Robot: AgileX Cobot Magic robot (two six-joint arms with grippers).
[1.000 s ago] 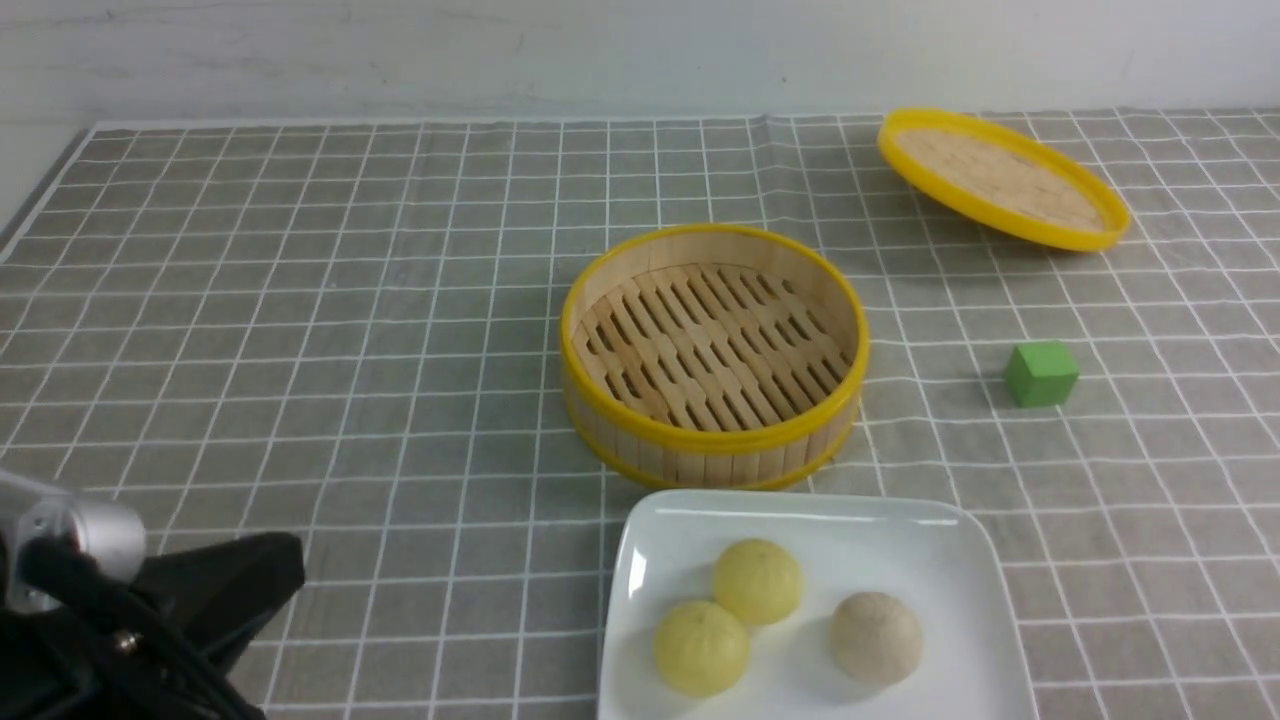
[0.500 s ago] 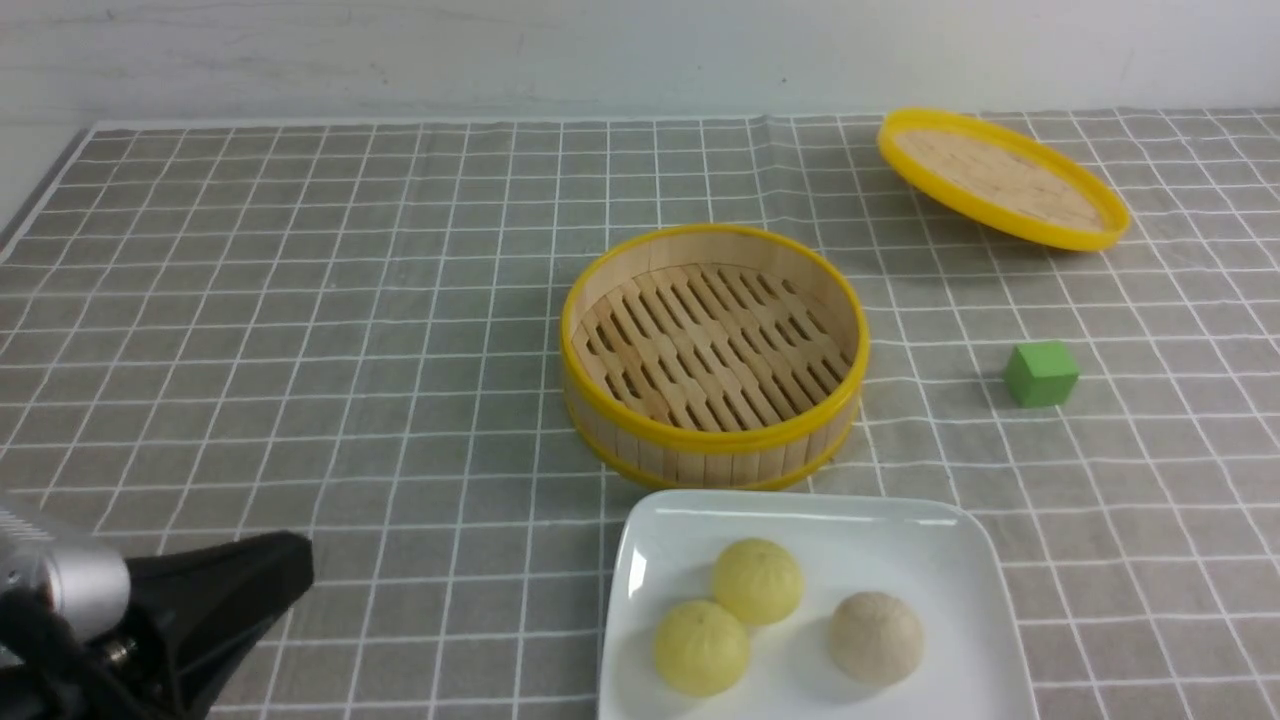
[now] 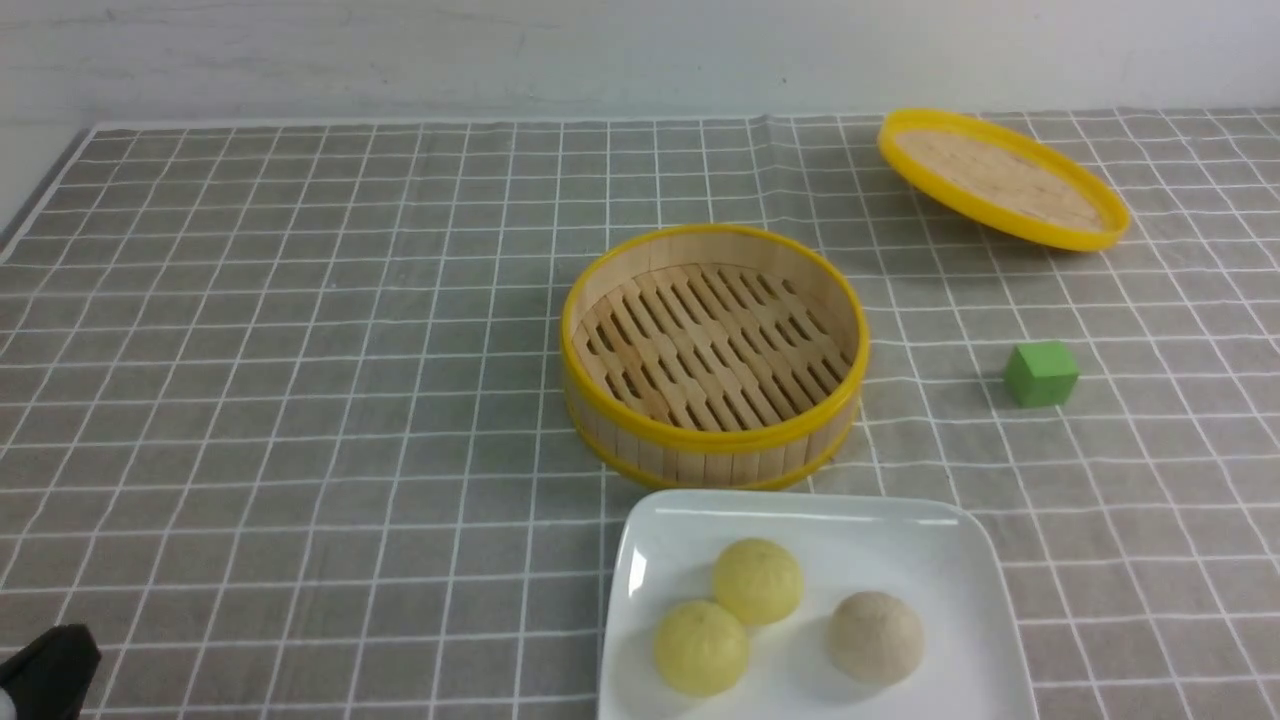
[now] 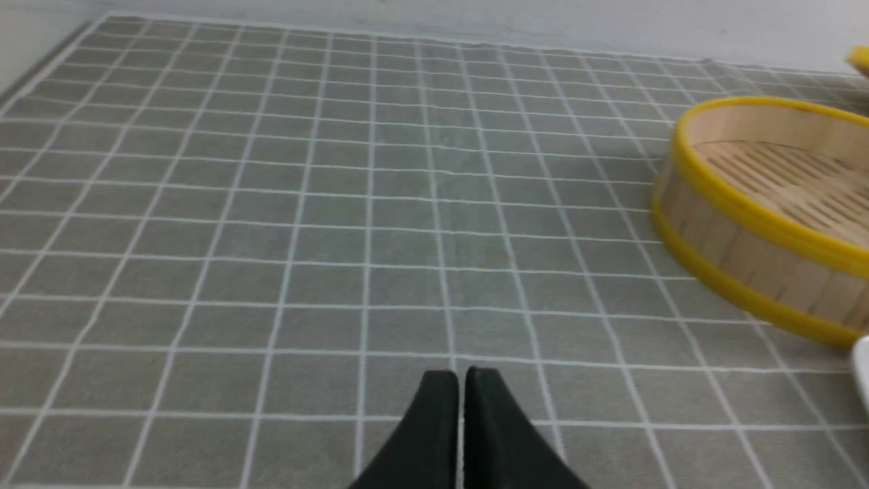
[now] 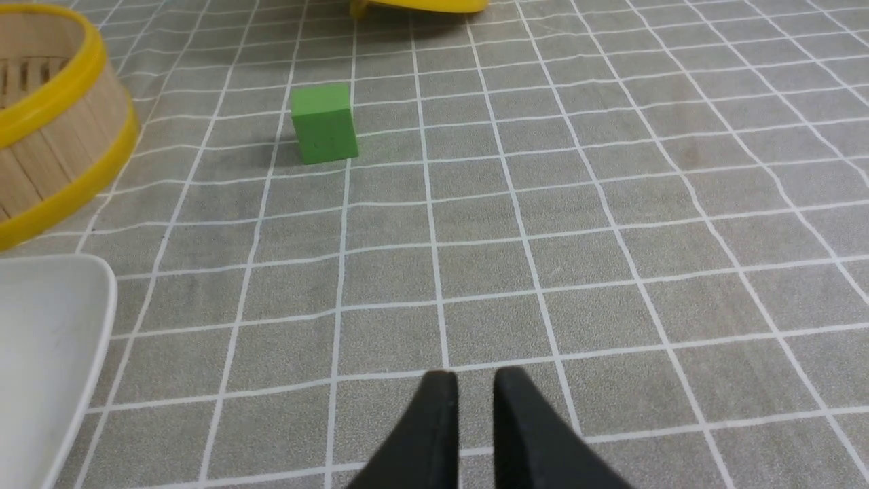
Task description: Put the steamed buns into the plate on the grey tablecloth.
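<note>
Three steamed buns lie in the white plate (image 3: 800,508) at the front of the grey tablecloth (image 3: 300,350): two pale yellow buns (image 3: 757,580) (image 3: 700,647) touching each other and one beige bun (image 3: 876,637) to their right. My left gripper (image 4: 461,380) is shut and empty, low over bare cloth to the left of the plate. Only its black tip (image 3: 50,665) shows at the front view's bottom left corner. My right gripper (image 5: 475,380) is empty, its fingers almost together, over cloth to the right of the plate's edge (image 5: 47,339). It is out of the front view.
An empty bamboo steamer basket (image 3: 700,440) stands just behind the plate. Its flat yellow-rimmed lid (image 3: 1000,178) lies tilted at the back right. A green cube (image 3: 1041,373) sits right of the steamer and also shows in the right wrist view (image 5: 324,122).
My left arm has drawn back down and to the left, almost out of the front view. The buns, plate and steamer have not moved.
</note>
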